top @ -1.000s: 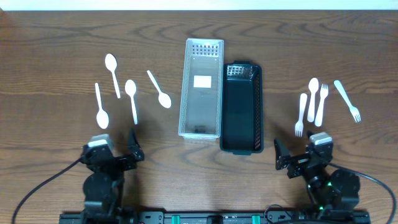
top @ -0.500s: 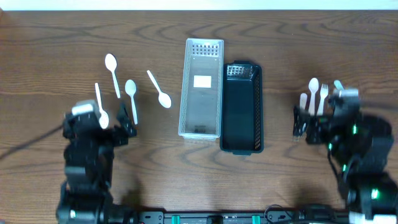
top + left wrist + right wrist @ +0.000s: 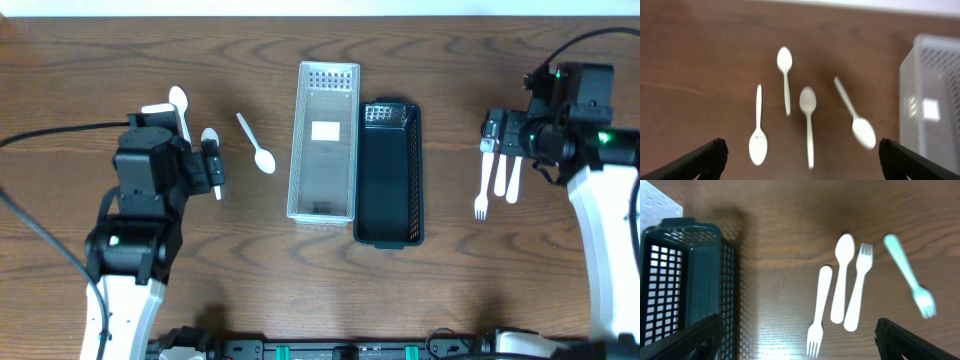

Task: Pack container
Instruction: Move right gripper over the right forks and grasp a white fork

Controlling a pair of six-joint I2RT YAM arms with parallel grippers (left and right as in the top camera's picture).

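A white perforated basket (image 3: 323, 140) and a black mesh basket (image 3: 388, 172) stand side by side mid-table, both empty. Several white spoons lie to the left; in the left wrist view I see them apart on the wood, one (image 3: 808, 120) nearly centred between my fingers. My left gripper (image 3: 213, 166) (image 3: 800, 155) hovers open above them. White forks and one spoon (image 3: 842, 275) lie to the right, with a fork (image 3: 819, 311) nearest. My right gripper (image 3: 492, 135) (image 3: 797, 335) hovers open above them, empty.
One spoon (image 3: 256, 143) lies alone between the left gripper and the white basket. The black basket's wall (image 3: 690, 280) is just left of the right gripper. The white basket's edge (image 3: 935, 100) shows at the right of the left wrist view.
Both arms have left the table's front edge and risen outward and back. The left now hangs over the spoons, the right over the forks. No object has moved.
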